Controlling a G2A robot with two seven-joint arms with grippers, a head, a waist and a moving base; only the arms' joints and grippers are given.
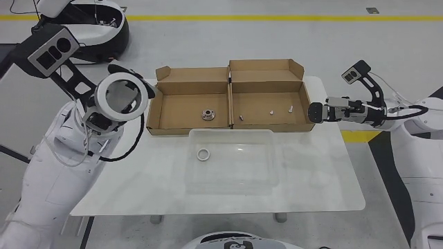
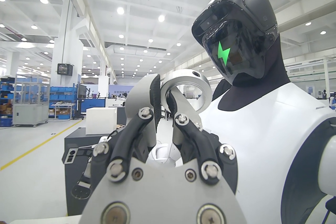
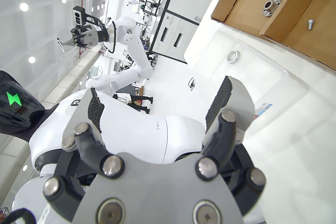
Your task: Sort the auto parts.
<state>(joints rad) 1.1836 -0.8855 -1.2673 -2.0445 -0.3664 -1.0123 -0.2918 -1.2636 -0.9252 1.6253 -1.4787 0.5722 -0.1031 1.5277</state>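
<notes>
1. The left gripper (image 2: 163,93) was raised above the table's left side, close to the robot's head. Its two fingers were pressed on the wall of a large silver metal ring (image 2: 203,89), one pad outside and one inside.
2. A clear plastic tray (image 1: 235,133) stood on the white table (image 1: 325,180) near the robot's edge. A small silver metal ring (image 1: 203,154) lay flat in its left part.
3. A small sticker with blue print (image 3: 263,106) was on the tray; the print was too small to read.
4. Just behind the tray stood an open brown cardboard box (image 1: 228,76) with two compartments.
5. A grey flanged metal part (image 1: 207,115) lay in the left compartment, and some small silver screws (image 1: 273,112) lay in the right one.
6. The right gripper (image 1: 315,112) was just beside the right end of the box, with its fingers wide apart and nothing between them.
7. Beyond the table, the grey hall floor carried a yellow line (image 1: 277,18).
</notes>
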